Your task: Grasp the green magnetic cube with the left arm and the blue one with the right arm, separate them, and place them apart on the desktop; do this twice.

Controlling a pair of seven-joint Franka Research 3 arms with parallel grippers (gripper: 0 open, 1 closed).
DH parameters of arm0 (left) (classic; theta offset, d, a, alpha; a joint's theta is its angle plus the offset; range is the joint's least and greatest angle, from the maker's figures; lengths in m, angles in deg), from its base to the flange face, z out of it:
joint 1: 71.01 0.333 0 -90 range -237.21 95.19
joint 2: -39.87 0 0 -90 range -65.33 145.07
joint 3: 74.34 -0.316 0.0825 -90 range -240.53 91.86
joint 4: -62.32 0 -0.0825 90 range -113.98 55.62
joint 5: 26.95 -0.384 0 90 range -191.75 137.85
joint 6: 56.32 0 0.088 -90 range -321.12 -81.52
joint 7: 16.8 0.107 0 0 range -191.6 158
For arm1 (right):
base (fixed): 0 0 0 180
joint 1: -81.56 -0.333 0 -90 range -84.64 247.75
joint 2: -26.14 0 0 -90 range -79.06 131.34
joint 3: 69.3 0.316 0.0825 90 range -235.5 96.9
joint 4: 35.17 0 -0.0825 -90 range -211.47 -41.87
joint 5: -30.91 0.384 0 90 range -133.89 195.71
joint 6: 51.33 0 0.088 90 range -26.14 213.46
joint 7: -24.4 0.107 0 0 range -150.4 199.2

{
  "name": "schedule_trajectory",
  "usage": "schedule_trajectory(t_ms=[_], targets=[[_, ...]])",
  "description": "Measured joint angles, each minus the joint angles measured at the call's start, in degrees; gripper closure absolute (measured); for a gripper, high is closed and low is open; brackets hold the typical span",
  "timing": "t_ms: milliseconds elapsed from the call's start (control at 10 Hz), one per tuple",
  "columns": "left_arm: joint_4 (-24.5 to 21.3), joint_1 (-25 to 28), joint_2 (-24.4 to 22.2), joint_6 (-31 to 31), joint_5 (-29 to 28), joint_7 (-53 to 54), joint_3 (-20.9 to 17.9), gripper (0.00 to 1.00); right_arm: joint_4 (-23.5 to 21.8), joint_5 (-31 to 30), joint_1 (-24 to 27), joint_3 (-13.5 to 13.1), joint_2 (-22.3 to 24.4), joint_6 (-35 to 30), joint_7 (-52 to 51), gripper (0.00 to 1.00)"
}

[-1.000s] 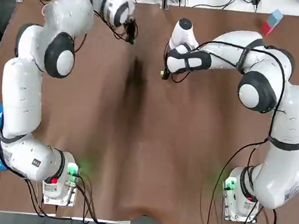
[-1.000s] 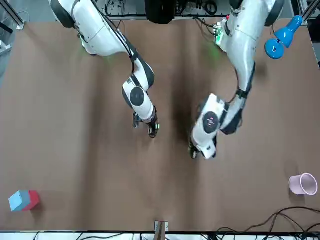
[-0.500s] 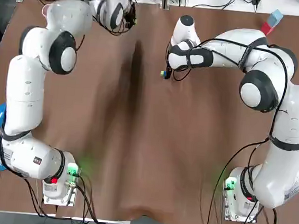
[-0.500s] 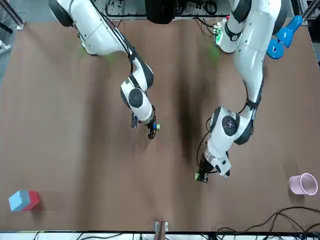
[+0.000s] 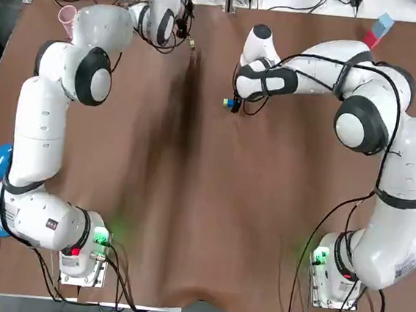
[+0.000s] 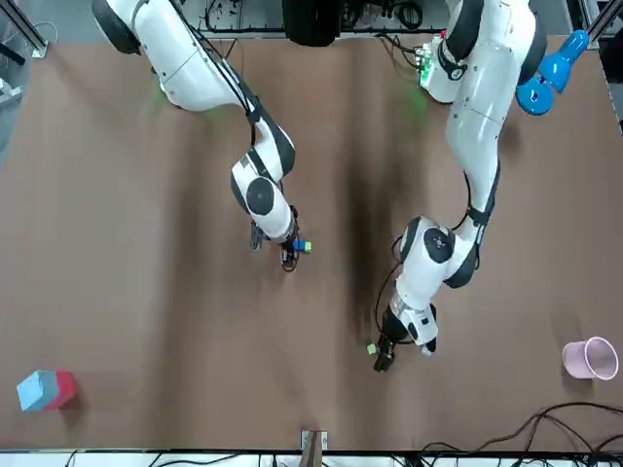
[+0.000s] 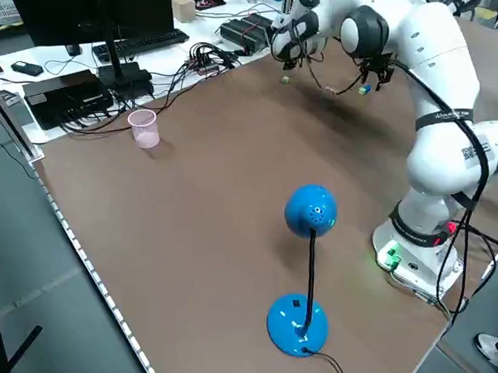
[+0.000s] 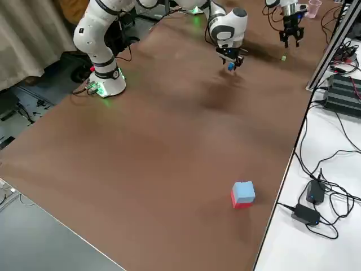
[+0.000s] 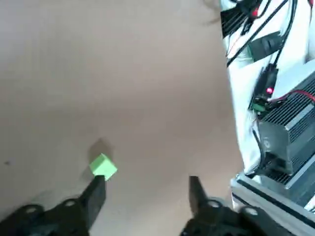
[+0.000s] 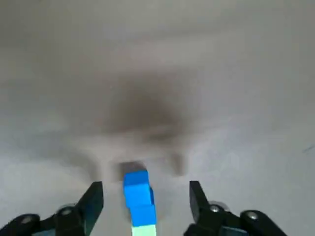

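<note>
While the green cube (image 9: 103,166) lies beside the spread left hand (image 9: 145,183), the spread right hand (image 10: 145,189) straddles blue cube (image 10: 136,185)

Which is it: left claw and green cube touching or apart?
Apart. The right side view shows bare table between the green cube and the left claw.

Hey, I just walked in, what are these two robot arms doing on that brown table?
They are handling several small magnetic cubes, and at this moment one green cube is well apart from the others. The left claw is open near the far edge of the desktop, and the green cube lies there beside one fingertip, not gripped. The right claw is open nearer the middle, with the blue cube between its spread fingers, ungripped.
</note>
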Motion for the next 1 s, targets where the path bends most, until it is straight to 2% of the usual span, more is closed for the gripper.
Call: schedule_trajectory(t_ms=[100, 200, 300, 400, 500, 800, 1000], targets=[[0.0, -0.1, -3.2, 8.8, 0.3, -0.8, 0.5, 0.11, 0.0, 0.4, 0.0, 0.3, 0.0, 1.1, 0.0, 0.22], [-0.3, -1.1, -6.3, 17.5, 0.4, -3.4, 1.1, 0.11, 0.0, 0.5, 0.0, 0.4, 0.0, 1.9, 0.0, 0.24], [-0.9, -3.0, -8.1, 23.5, 0.6, -9.0, 1.3, 0.11, -0.1, 0.5, 0.0, 0.4, 0.0, 2.1, 0.0, 0.25], [-1.7, -4.9, -8.4, 26.5, 0.7, -14.6, 1.3, 0.11, -0.1, 0.5, 0.0, 0.4, 0.0, 2.1, 0.0, 0.29], [-2.7, -6.8, -8.0, 27.2, 1.8, -18.9, 1.3, 0.11, -0.3, 0.5, 0.0, 0.4, 0.0, 2.1, 0.0, 0.28], [-3.4, -12.2, -5.6, 26.9, 12.1, -23.6, 1.2, 0.11, -0.7, 0.5, 0.0, 0.3, 0.0, 2.1, 0.0, 0.34], [-3.5, -16.2, -4.4, 24.1, 13.5, -27.3, 1.0, 0.13, -1.0, 0.4, 0.2, 0.3, 0.0, 2.1, -0.1, 0.40]])
